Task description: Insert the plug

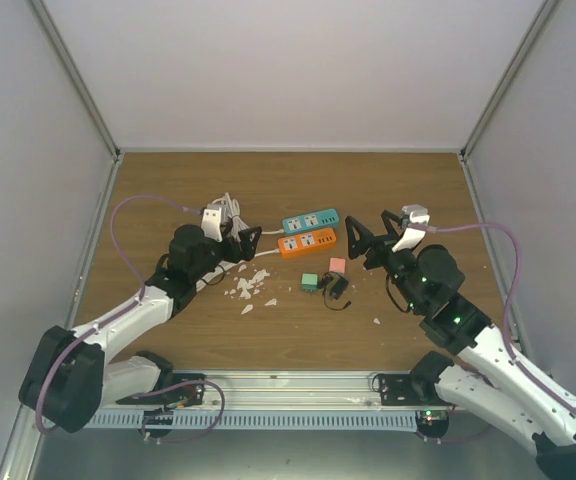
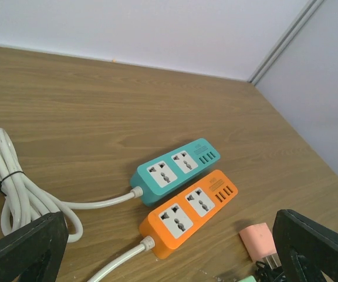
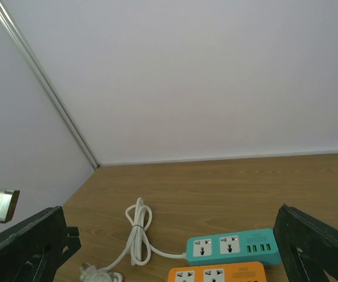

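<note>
A teal power strip (image 1: 310, 221) and an orange power strip (image 1: 307, 242) lie side by side at the table's middle. A pink plug (image 1: 337, 266), a green plug (image 1: 310, 282) and a black plug with cable (image 1: 336, 289) lie just in front of them. My left gripper (image 1: 243, 243) is open and empty, left of the orange strip. My right gripper (image 1: 363, 243) is open and empty, right of the strips. The left wrist view shows the teal strip (image 2: 176, 169), orange strip (image 2: 189, 211) and pink plug (image 2: 260, 242). The right wrist view shows both strips, teal (image 3: 233, 248) and orange (image 3: 216, 274).
A bundled white cord (image 1: 230, 210) lies behind my left gripper and also shows in the left wrist view (image 2: 16, 194) and the right wrist view (image 3: 137, 232). White scraps (image 1: 251, 285) lie in front of the left gripper. Grey walls enclose the table.
</note>
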